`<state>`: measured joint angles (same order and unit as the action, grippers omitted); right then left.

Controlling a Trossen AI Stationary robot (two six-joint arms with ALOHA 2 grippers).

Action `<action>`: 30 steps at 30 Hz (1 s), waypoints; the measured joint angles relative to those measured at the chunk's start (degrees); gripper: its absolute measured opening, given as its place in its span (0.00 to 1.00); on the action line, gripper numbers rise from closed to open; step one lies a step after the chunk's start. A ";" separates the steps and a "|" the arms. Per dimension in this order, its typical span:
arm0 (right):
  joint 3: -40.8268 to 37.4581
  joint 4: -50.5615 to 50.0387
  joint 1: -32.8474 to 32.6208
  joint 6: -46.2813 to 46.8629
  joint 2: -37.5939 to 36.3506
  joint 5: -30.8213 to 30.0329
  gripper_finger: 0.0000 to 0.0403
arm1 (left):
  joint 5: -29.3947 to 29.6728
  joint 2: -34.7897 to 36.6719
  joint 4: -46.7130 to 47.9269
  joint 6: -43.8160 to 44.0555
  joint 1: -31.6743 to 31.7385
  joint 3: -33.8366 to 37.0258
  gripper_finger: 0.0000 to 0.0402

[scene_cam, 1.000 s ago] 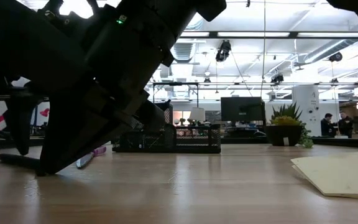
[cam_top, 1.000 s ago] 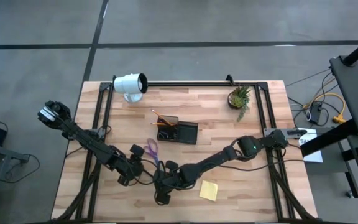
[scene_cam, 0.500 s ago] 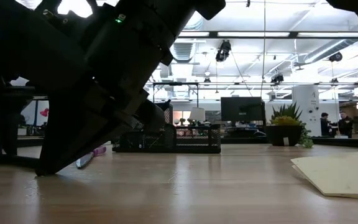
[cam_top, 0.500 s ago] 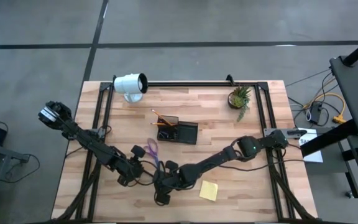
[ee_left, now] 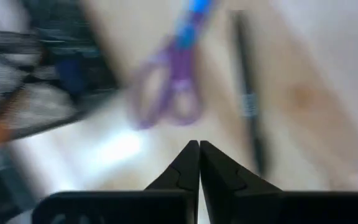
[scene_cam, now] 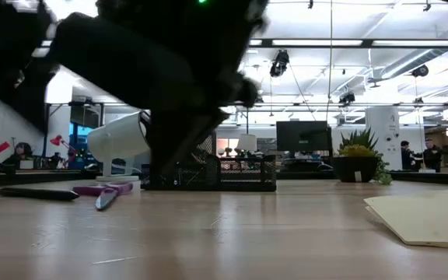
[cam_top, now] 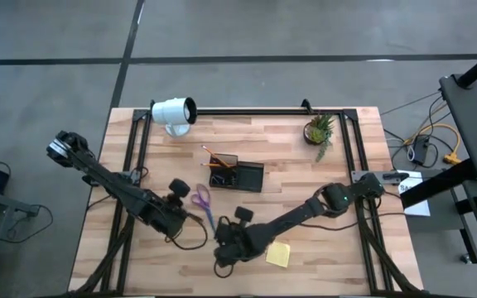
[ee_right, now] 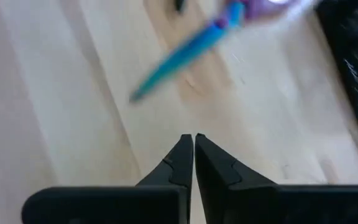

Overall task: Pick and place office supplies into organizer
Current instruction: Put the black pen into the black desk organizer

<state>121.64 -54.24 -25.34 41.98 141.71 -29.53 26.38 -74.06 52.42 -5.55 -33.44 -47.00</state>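
The purple-handled scissors (cam_top: 203, 204) lie flat on the wood left of centre, blue blades toward the near edge, also seen in the left wrist view (ee_left: 174, 93) and the low view (scene_cam: 103, 190). A black pen (ee_left: 248, 106) lies beside them on the table (scene_cam: 37, 193). The black organizer (cam_top: 237, 175) stands behind them, with pencils sticking out. A yellow sticky-note pad (cam_top: 277, 254) lies near the front. My left gripper (cam_top: 185, 213) (ee_left: 199, 148) is shut and empty, just left of the scissors. My right gripper (cam_top: 223, 247) is shut and empty (ee_right: 193, 140), near the blade tips (ee_right: 185, 50).
A white lamp-like cylinder (cam_top: 175, 113) lies at the far left and a small potted plant (cam_top: 320, 130) stands at the far right. A black frame rail (cam_top: 247, 111) runs along the far edge. Bare wood lies between the organizer and the plant.
Both arms have risen off the table; in the low view they no longer block the left side, and the pen and scissors show lying where they were. My left gripper has gone toward the far edge, beside the scissors' handles. My right gripper has shifted slightly toward the right.
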 joint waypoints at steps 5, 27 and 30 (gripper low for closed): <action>0.00 -8.79 -2.15 8.39 -1.20 -3.65 0.02 | 5.00 0.87 7.61 -4.46 4.51 -6.59 0.01; -0.81 20.93 11.29 -10.01 -0.98 26.69 0.02 | -13.86 22.19 -9.15 25.97 10.57 13.93 0.00; -0.81 21.50 12.64 -12.37 -0.84 26.42 0.03 | -13.83 19.76 -8.59 26.19 10.87 14.15 0.01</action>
<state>120.84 -32.74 -12.70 29.61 140.88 -3.11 12.56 -54.30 43.83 20.64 -22.57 -32.85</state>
